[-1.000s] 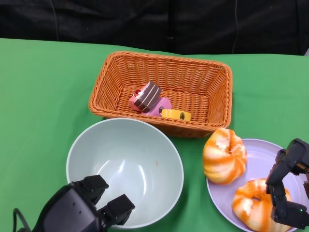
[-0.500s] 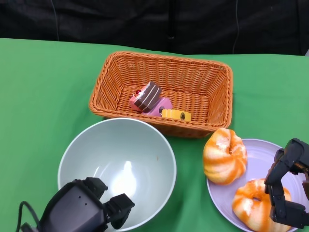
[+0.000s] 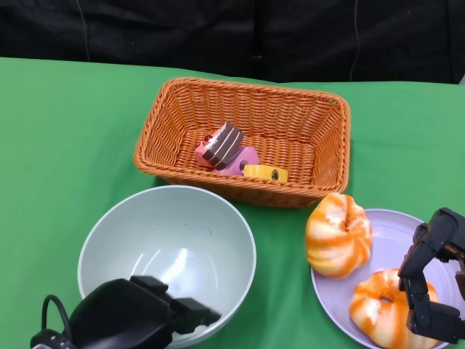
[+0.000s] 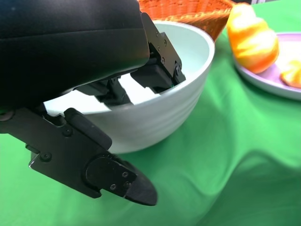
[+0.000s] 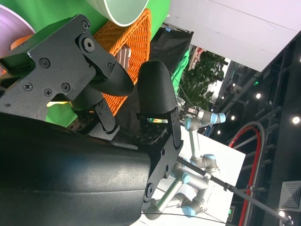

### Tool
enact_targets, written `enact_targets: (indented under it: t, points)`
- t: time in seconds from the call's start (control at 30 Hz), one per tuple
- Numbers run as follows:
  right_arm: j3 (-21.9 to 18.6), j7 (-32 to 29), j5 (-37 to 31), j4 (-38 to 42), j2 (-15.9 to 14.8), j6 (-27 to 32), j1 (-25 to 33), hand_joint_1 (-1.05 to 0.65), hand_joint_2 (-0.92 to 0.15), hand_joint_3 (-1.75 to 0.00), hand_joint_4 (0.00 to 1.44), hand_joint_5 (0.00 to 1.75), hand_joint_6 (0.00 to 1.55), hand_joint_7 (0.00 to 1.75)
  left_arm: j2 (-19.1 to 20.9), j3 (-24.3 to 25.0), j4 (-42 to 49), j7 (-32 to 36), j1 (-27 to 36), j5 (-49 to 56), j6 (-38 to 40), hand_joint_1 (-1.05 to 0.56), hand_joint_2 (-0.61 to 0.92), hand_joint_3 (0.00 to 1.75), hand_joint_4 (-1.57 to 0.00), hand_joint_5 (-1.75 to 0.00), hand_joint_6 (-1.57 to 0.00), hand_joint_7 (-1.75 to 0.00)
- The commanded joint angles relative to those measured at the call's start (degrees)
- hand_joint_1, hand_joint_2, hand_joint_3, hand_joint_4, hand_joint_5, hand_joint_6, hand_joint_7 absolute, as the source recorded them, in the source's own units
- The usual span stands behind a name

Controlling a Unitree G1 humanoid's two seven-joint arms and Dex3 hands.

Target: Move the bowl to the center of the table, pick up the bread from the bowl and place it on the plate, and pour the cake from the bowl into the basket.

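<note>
The pale green bowl (image 3: 167, 247) stands empty on the green cloth, in front of the basket and left of the plate. My left hand (image 3: 134, 320) is open at its near rim; in the left wrist view the fingers (image 4: 155, 70) reach over the rim into the bowl (image 4: 160, 113). The orange wicker basket (image 3: 320, 123) holds a brown-and-pink cake slice (image 3: 221, 144) with a pink and a yellow piece beside it. Two orange-and-white breads (image 3: 338, 234) (image 3: 378, 305) lie on the lilac plate (image 3: 396, 233). My right hand (image 3: 434, 280) hovers over the nearer bread, fingers closed, holding nothing.
A dark backdrop runs along the far edge of the table. Green cloth lies bare to the left of the basket and bowl. The basket's front wall stands close behind the bowl's far rim.
The bowl has slid left and toward the near edge with my left hand on its rim. The right hand, breads and cake have not moved.
</note>
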Motion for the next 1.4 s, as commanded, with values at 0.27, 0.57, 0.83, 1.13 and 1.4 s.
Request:
enact_targets:
  t: [0.27,0.57,0.83,1.13,1.4]
  points:
    - [-0.7,0.8,1.6,0.6,-1.6,-1.9,-0.4,0.0,-0.46,-1.38,0.82,1.75,0.68,1.64,-1.8,5.9,-10.9,0.5,4.5,-1.8,-0.4,-0.87,0.92,0.08,-0.28,-0.2,-0.37,0.0]
    - [0.5,3.9,4.4,-0.6,-3.1,-1.7,0.2,-0.02,-0.42,-1.45,0.79,1.75,0.67,1.62,-5.5,11.9,-12.9,4.6,8.6,-13.8,-7.5,-0.78,0.92,0.16,-0.36,-0.27,-0.43,-0.03]
    - [2.7,8.6,8.2,-3.3,-5.5,2.7,0.9,-0.05,-0.42,-1.35,0.76,1.73,0.69,1.51,-16.4,10.6,-8.4,12.4,11.1,-27.4,-16.3,-0.47,0.92,0.21,-0.55,-0.75,-0.72,-0.16]
    - [4.6,11.4,8.4,-3.8,-5.8,3.1,0.8,0.0,-0.32,-1.48,0.82,1.66,0.77,1.39,-25.0,6.0,-7.5,11.3,14.5,-41.6,-17.1,-0.24,0.87,0.34,-0.63,-1.22,-0.55,-0.91]
    - [7.4,12.3,7.4,-4.3,-5.4,3.7,1.2,0.08,-0.29,-1.55,0.86,1.62,0.82,1.37,-32.0,1.2,-6.8,12.3,19.4,-48.1,-14.8,-0.11,0.54,1.2,-0.72,-1.54,-0.6,-1.38]
